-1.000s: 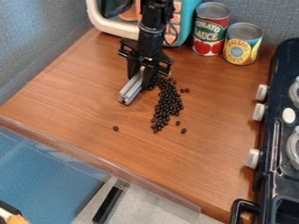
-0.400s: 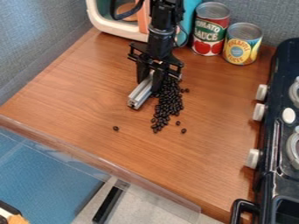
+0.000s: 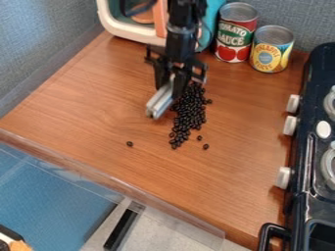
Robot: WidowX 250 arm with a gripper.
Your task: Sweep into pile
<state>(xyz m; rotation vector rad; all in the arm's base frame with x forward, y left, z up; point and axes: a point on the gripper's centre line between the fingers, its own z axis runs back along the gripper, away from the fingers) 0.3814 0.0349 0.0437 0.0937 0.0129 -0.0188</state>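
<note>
The black gripper [image 3: 171, 89] hangs over the upper middle of the wooden counter, shut on a short silver metal bar [image 3: 160, 101] that slants down to the left. Right beside the bar lies an elongated heap of dark beans [image 3: 189, 112], running from under the gripper toward the middle of the counter. A lone bean [image 3: 130, 143] rests to the lower left, and a few others lie loose along the heap's right side and below it. The gripper hides part of the heap's upper end.
Behind the gripper stands a teal and white toy appliance [image 3: 131, 30]. A tomato sauce can [image 3: 236, 33] and a yellow-blue can [image 3: 272, 49] are at the back right. The black toy stove [image 3: 298, 181] lines the right side; a clear rim [image 3: 111, 181] edges the front.
The gripper and the metal bar have shifted right and slightly down the view, against the beans. The heap's upper beans are pushed a little to the right.
</note>
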